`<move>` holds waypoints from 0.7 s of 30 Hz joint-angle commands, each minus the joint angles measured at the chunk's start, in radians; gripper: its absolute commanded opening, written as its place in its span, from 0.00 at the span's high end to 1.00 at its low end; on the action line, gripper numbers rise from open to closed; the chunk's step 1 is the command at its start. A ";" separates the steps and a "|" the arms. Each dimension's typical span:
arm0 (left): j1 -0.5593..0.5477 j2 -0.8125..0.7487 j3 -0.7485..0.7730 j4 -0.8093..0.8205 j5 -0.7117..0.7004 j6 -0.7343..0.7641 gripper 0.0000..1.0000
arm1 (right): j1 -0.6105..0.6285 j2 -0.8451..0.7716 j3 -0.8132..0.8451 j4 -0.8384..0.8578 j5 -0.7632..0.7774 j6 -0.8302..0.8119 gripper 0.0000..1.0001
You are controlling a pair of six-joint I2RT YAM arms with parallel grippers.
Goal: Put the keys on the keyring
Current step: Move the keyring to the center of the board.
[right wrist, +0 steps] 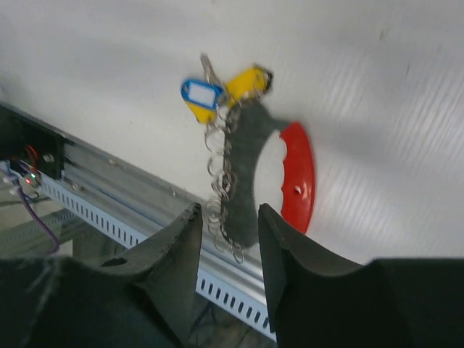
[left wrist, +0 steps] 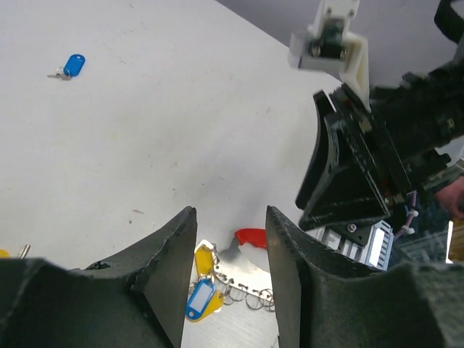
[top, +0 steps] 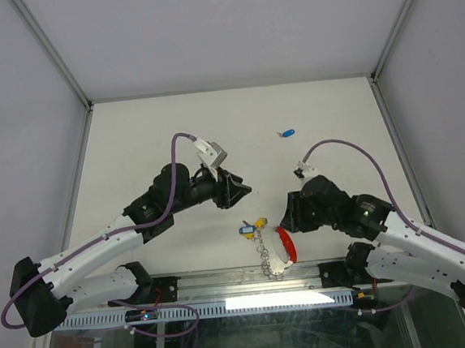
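The keyring [top: 272, 250], a grey metal piece with a row of small rings and a red curved strip [top: 286, 244], lies near the table's front edge. A blue-capped and a yellow-capped key [top: 250, 228] sit at its far end. One loose blue-capped key [top: 287, 132] lies far back. My left gripper [top: 238, 188] hovers left of and behind the keyring, open and empty; in its wrist view the keyring [left wrist: 243, 272] shows beyond the left gripper [left wrist: 230, 212]. My right gripper [top: 289, 218] is just right of the keyring, open, with the keyring [right wrist: 243, 156] beyond the right gripper [right wrist: 228, 212].
A metal rail [top: 226, 284] runs along the front edge just in front of the keyring. The two grippers face each other closely, the right one [left wrist: 355, 167] filling the right of the left wrist view. A yellow bit [left wrist: 3, 254] shows at that view's left edge.
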 commanded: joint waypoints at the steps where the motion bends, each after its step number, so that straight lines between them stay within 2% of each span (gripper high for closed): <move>1: 0.005 0.012 -0.012 0.044 0.011 -0.005 0.58 | 0.131 -0.027 -0.082 -0.103 0.094 0.289 0.60; 5: 0.004 0.023 -0.014 0.045 0.012 0.004 0.57 | 0.186 -0.032 -0.200 -0.062 0.084 0.395 0.57; 10: 0.006 0.030 -0.016 0.050 0.020 0.007 0.57 | 0.189 0.033 -0.274 0.033 0.080 0.398 0.57; 16: 0.006 0.025 -0.020 0.050 0.017 0.009 0.57 | 0.188 0.168 -0.255 0.115 0.106 0.344 0.57; 21: 0.006 0.016 -0.023 0.047 0.015 0.007 0.57 | 0.190 0.269 -0.207 0.105 0.139 0.296 0.57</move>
